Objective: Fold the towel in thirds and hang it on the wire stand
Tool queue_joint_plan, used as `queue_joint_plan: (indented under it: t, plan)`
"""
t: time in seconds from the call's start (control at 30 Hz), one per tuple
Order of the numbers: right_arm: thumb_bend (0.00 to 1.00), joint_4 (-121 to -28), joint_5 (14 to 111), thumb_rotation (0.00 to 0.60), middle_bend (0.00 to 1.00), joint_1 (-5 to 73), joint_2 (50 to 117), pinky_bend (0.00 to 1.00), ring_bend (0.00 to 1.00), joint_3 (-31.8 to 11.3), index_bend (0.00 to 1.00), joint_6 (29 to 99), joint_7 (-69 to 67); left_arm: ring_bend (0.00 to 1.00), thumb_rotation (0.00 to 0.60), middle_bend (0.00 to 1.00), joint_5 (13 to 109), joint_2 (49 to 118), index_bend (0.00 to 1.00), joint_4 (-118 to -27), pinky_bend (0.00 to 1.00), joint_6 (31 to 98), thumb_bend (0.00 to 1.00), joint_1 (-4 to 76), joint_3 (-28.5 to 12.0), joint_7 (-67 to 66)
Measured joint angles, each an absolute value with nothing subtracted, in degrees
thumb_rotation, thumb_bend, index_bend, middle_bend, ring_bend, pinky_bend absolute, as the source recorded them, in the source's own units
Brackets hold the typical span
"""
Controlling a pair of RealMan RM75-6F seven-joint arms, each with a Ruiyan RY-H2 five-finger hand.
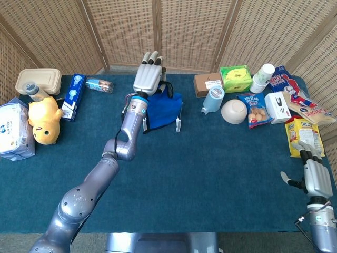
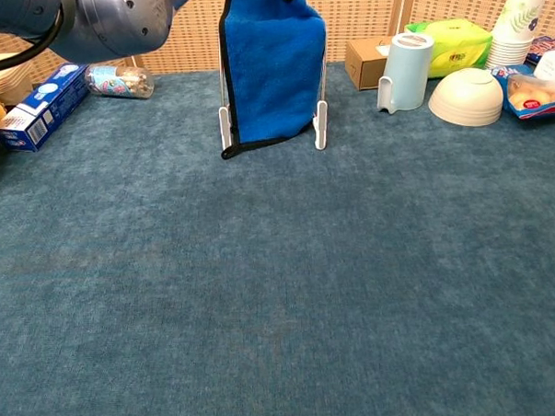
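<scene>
The blue towel (image 1: pixel 161 109) hangs from my left hand at the white wire stand (image 1: pixel 178 124) at the back middle of the table. In the chest view the towel (image 2: pixel 271 70) drapes between the stand's two white feet (image 2: pixel 321 125), its black-edged corner dropping to the table at the left foot. My left hand (image 1: pixel 148 74) is at the towel's top, thumb and forefinger bent around the cloth's edge, the hand pointing away from me. My right hand (image 1: pixel 314 177) stays near the table's right front edge, fingers apart and holding nothing.
Left side: a yellow plush toy (image 1: pixel 43 120), a blue box (image 1: pixel 73 95), a lidded container (image 1: pixel 37 80). Right of the stand: a cardboard box (image 1: pixel 207 83), a pale blue jug (image 2: pixel 406 71), a white bowl (image 2: pixel 465 97), snack bags (image 1: pixel 255 109). A wicker screen stands behind.
</scene>
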State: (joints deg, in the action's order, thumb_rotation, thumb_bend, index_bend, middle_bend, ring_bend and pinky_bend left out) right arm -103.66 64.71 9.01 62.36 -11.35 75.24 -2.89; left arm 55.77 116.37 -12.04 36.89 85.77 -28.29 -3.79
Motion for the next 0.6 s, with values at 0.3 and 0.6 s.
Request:
queue_joint_plan:
  t: [0.3,0.6]
  plan:
    - [0.23,-104.0,65.2,0.600,0.09,8.7,62.1,0.00,0.00,-11.4,0.15,75.7,-3.3,0.00,0.600,0.00,56.8,115.9,0.08,-11.9,0.00,38.7,0.26,85.7,-28.0,-5.0]
    - [0.23,-104.5,65.9,0.600,0.08,8.5,61.6,0.00,0.00,-11.6,0.15,76.4,-3.4,0.00,0.600,0.00,57.0,114.4,0.07,-14.5,0.00,41.7,0.21,84.3,-28.6,-3.1]
